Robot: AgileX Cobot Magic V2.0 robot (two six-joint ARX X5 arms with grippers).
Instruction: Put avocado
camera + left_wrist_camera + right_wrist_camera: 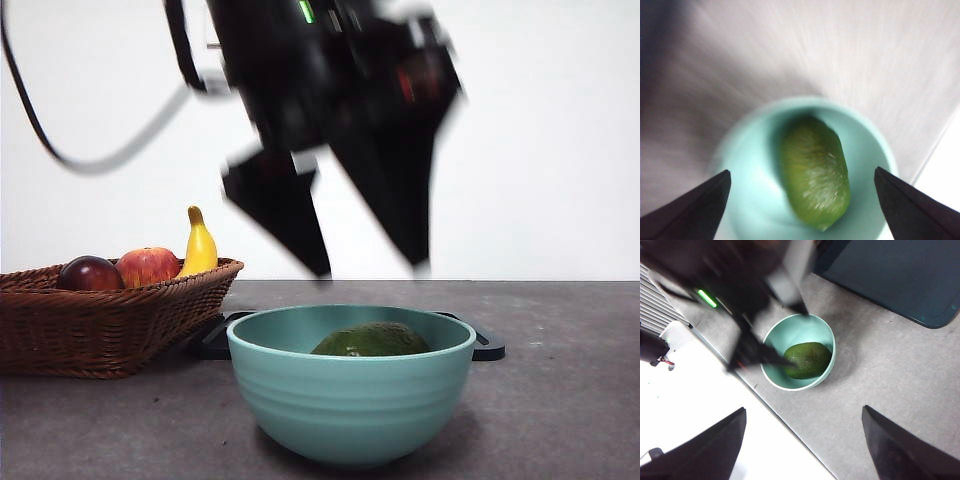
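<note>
The dark green, smooth oval avocado (pixel 815 172) lies in the teal bowl (pixel 755 200) under the left pincer (pixel 802 200), jaws apart and empty; it looks firm, slippery, best held across its middle.

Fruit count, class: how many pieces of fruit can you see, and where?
4. The avocado lies in the teal bowl; the dark red fruit, apple and banana sit in the wicker basket, which may hide more.

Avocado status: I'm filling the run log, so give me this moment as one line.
avocado: in teal bowl | left gripper: open above bowl, empty | right gripper: open, away
</note>
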